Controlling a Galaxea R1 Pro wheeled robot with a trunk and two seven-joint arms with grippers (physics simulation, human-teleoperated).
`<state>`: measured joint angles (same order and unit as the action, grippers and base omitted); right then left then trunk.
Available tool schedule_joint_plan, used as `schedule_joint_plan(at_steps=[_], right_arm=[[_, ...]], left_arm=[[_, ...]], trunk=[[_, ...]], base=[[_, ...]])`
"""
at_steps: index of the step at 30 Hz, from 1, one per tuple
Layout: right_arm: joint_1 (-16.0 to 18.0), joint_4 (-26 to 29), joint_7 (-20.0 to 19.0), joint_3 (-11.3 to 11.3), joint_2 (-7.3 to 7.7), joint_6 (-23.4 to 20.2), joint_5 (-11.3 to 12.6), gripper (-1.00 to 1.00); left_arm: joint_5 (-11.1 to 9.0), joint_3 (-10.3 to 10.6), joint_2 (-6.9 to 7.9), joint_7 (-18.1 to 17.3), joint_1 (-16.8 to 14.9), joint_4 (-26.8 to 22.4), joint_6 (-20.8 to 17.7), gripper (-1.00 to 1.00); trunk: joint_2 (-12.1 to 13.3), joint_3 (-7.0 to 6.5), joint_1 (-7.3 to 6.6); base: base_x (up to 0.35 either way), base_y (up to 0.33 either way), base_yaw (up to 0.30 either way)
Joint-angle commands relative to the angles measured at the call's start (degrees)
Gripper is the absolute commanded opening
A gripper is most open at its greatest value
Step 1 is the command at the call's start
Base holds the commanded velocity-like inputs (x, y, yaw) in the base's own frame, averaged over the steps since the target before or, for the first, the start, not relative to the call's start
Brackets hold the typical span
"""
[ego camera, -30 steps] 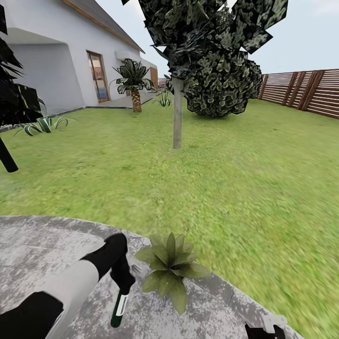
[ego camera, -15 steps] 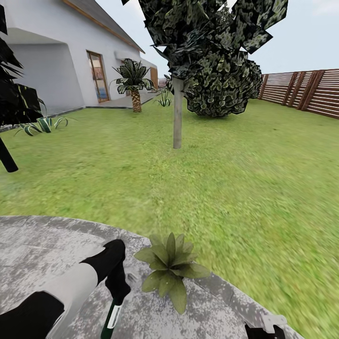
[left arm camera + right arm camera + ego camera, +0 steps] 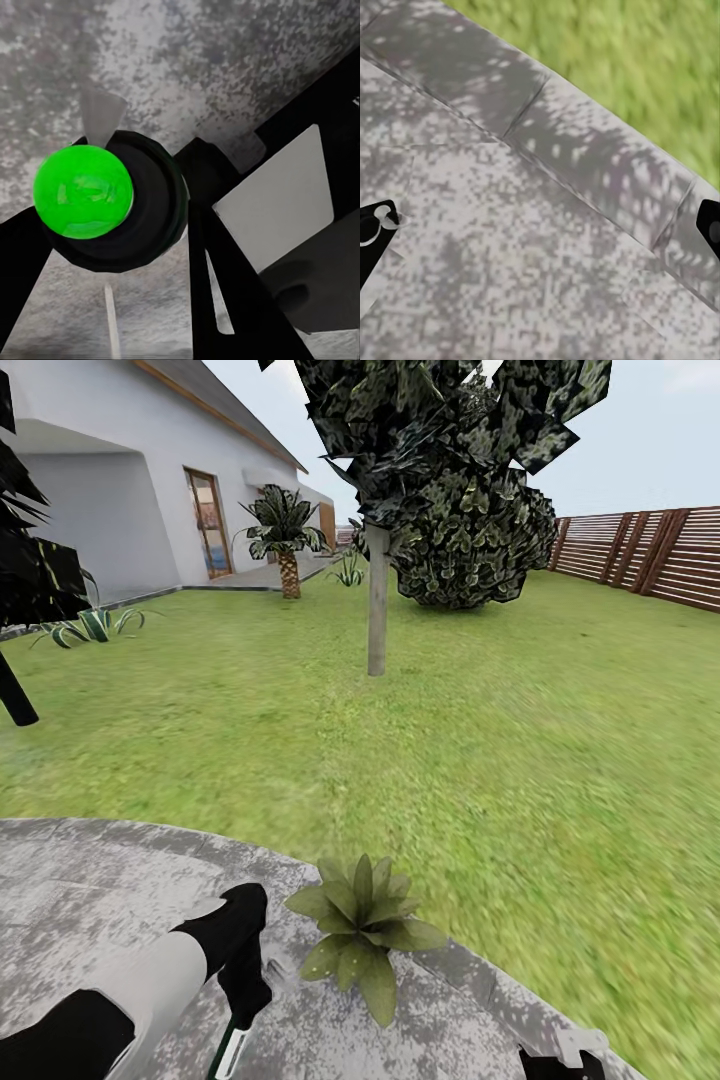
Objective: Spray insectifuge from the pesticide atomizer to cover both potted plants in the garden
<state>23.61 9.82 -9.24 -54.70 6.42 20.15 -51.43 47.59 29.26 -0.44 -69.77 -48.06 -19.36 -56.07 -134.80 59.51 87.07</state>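
l pincer [image 3: 243,1000] gripping atomizer [image 3: 226,1052] over patio [image 3: 90,880], beside plant [image 3: 362,932]; r pincer [image 3: 540,225] spread open. step: spraying; next, aiming nozzle at leaves.

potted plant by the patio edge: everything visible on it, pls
The potted plant is a low rosette of pointed, pale-speckled green leaves, dull and matte, spreading flat in all directions. It sits at the curved rim of the grey patio, with grass just beyond. Its pot is hidden under the leaves. The left gripper hangs close beside it, apart from it.
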Motion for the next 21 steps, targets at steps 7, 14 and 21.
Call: schedule_joint_plan(at_steps=[7,14,21], right_arm=[[0.0,0.0,-0.4,-0.5,-0.05,0.2,-0.2,1.0],[0.0,0.0,-0.4,-0.5,-0.1,0.2,-0.2,1.0],[0.0,0.0,-0.4,-0.5,-0.1,0.2,-0.2,1.0]], left_arm=[[0.2,-0.5,-0.1,-0.3,0.2,-1.4,-0.5,-1.0],[0.1,-1.5,0.08,-0.2,0.2,-7.5,-0.9,-1.0],[0.2,-2.1,0.02,-0.2,0.2,-7.6,-1.0,-1.0]], trunk=[[0.0,0.05,-0.01],[0.0,0.05,-0.01],[0.0,0.05,-0.01]], base=[[0.0,0.0,0.0],[0.0,0.0,0.0],[0.158,0.151,0.0]])
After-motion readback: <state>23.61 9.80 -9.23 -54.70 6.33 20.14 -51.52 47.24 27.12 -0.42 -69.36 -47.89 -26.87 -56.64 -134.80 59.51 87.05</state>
